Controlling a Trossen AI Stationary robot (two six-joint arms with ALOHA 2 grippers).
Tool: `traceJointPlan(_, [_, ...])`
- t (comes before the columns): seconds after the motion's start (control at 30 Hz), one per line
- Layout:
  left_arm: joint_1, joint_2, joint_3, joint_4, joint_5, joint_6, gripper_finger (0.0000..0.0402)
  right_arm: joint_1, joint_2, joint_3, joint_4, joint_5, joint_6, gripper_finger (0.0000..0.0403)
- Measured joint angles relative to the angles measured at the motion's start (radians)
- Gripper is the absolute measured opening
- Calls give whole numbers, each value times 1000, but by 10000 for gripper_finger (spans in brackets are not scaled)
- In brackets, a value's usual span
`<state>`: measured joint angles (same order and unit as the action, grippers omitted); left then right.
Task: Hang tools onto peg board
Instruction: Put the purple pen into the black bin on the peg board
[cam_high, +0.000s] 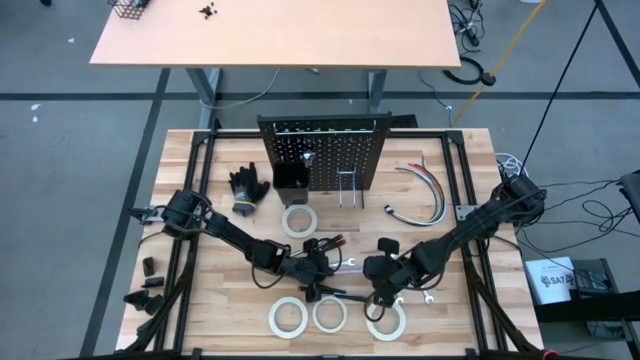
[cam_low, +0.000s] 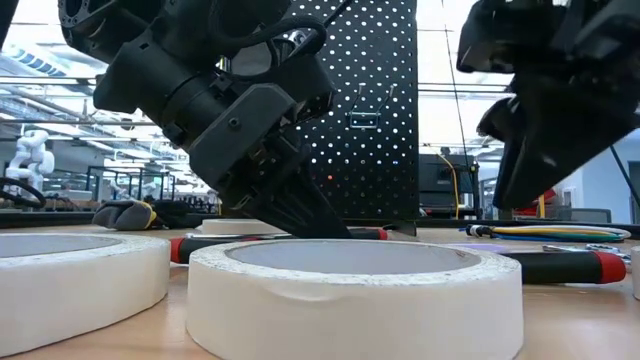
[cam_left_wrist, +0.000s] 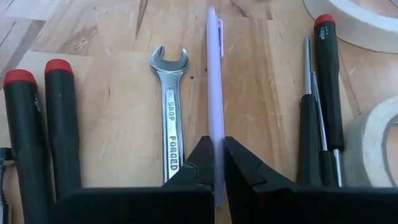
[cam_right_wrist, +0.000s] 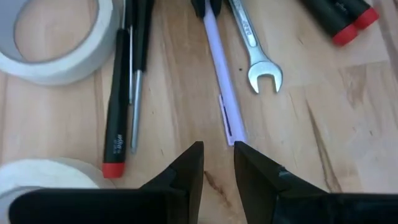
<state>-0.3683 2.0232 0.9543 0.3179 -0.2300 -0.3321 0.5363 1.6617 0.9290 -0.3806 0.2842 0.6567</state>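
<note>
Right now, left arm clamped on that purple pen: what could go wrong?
1. The left tool is shut on the purple pen, which lies among the wrenches and screwdrivers; it may not suit the pegboard hooks.
2. The wrench lies right beside the pen; lifting could drag it.
3. The right tool sits at the pen's other end; the two arms are close and could collide.

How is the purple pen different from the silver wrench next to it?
The purple pen is thin, smooth plastic; the silver wrench is flat metal with a forked end. The left end effector is shut on the pen; the wrench lies free on the table. Both lie side by side, pointing the same way.
</note>
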Motion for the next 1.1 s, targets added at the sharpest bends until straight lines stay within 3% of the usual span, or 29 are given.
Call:
traceJointPlan(0.2, [15, 1, 0, 13, 43, -2, 9, -18, 1, -30, 21, 1, -127, 84])
traceJointPlan(0.57, [92, -1, 1, 15, 281, -92, 7, -24, 1, -59, 71, -30, -422, 84])
traceJointPlan(0.8, [138, -1, 2, 19, 423, -165, 3, -24, 52, -58, 84, -42, -514, 84])
traceJointPlan(0.97, [152, -1, 2, 20, 440, -183, 3, -23, 85, -56, 116, -48, -514, 84])
traceJointPlan(1.1, [143, 3, -1, 72, 410, -112, 2, -25, 92, -57, 122, -46, -494, 84])
